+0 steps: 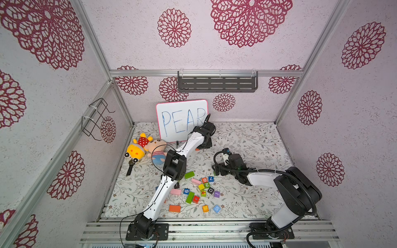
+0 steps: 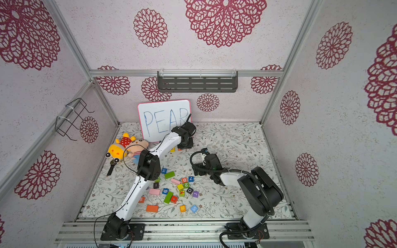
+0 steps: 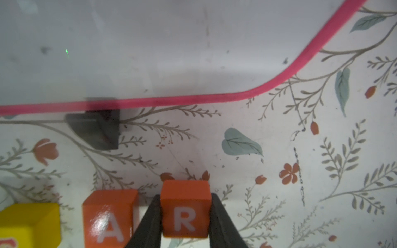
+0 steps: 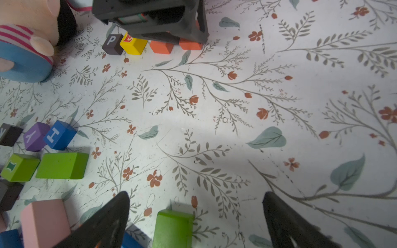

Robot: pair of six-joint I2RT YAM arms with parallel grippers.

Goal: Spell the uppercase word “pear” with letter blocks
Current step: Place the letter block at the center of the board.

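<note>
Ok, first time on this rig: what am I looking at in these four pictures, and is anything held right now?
Two robot arms are mounted at the front of a table. The two wide pictures look down from two overhead cameras; the other two come from cameras on the arms' wrists. The left gripper is shut on an orange-red R block, beside the A block, in front of a whiteboard reading PEAR. The right wrist view shows the P block and E block starting that row. The right gripper is open and empty. Loose blocks and soft toys also lie on the table.
</note>
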